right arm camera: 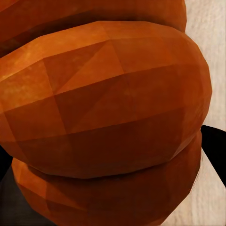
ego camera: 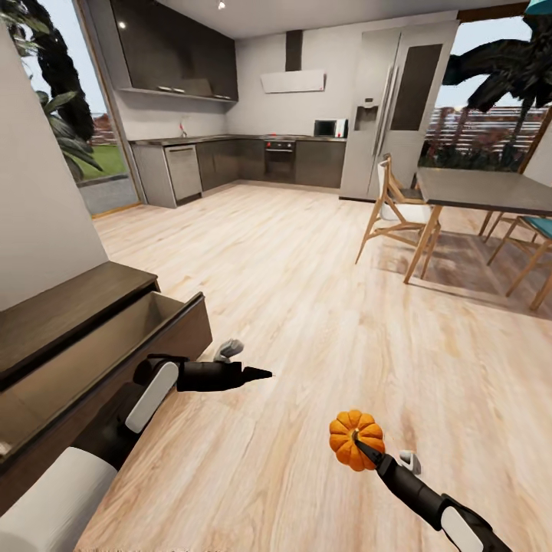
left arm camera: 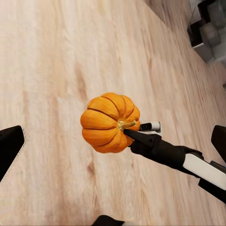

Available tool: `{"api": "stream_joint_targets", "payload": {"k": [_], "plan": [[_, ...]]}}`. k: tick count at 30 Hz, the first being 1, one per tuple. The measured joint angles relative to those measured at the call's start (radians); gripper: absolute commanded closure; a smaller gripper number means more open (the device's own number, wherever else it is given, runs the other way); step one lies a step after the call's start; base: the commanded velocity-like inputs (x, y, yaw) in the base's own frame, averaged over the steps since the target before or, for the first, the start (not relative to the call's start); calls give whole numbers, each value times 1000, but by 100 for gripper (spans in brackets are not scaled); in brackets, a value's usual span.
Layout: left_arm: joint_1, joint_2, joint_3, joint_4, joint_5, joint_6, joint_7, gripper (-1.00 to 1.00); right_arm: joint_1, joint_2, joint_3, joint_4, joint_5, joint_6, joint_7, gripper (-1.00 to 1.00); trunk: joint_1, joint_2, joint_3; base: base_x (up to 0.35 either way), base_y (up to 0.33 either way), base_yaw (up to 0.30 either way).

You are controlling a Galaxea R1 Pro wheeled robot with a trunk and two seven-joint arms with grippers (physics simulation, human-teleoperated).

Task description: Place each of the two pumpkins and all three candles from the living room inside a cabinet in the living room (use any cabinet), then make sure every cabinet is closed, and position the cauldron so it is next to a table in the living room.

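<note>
My right fingers [ego camera: 366, 447] squeeze orange pumpkin [ego camera: 354, 438] above wood floor [ego camera: 307, 307]. My left fingers [ego camera: 257, 374] spread wide open, empty, near open cabinet [ego camera: 92, 337] drawer.

pumpkin [ego camera: 356, 439]: orange, ribbed, held above floor | cabinet [ego camera: 84, 349]: dark-brown, drawer open
</note>
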Motion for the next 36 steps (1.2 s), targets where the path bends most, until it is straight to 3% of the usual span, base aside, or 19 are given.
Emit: {"api": "stream_joint_targets", "payload": {"k": [12, 36], "plan": [[0, 0, 0, -25, 0, 0, 3, -100, -1, 0, 1, 0, 1, 0, 0, 100, 0, 0, 5, -140, 0, 273], [0, 2, 0, -34, 0, 0, 3, -100, 0, 2, 6, 1, 8, -25, -2, 100, 0, 0, 15, -23, 0, 277]]}}
